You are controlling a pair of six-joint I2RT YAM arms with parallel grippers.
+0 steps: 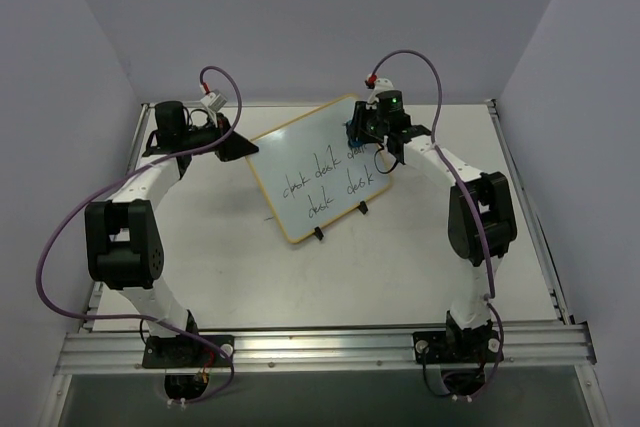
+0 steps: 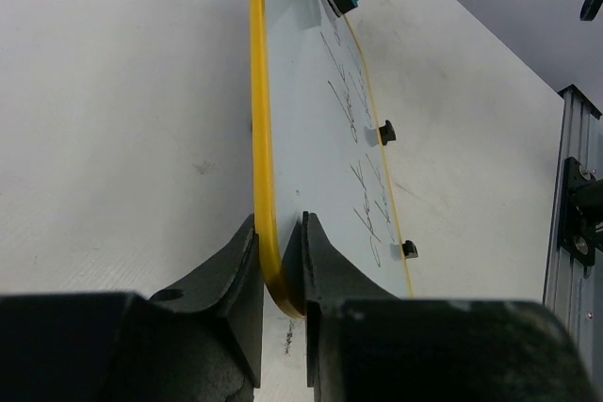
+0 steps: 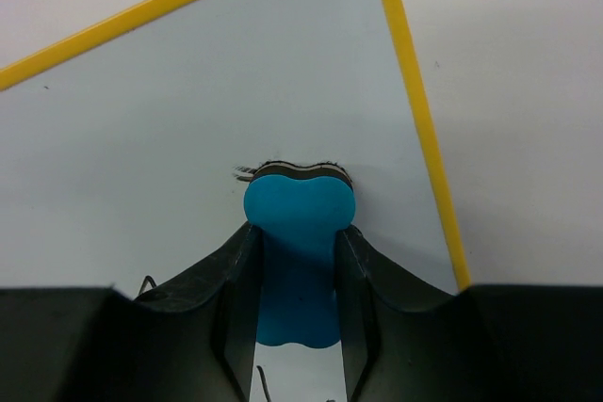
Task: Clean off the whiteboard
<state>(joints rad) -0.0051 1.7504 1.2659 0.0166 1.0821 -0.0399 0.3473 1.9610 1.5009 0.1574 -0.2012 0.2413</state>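
right gripper [image 3: 294,233], jaws closed narrowly on the blue eraser [image 3: 300,209], sets its felt edge against the whiteboard [image 3: 141,110] near one rounded corner. left gripper [image 2: 280,265] pinches the yellow frame [image 2: 256,138] at another corner. the board sits mid-table [image 1: 400,267] between the arms, with two lines of handwriting [image 1: 330,182] unwiped. likely faults: the eraser twisting out of its hold under wiping pressure, or the board pivoting about its single pinch. no container appears in any view.

You see the black two-finger left gripper [image 2: 280,237] at bottom centre, clamping the edge of the yellow-framed white whiteboard [image 2: 306,120].
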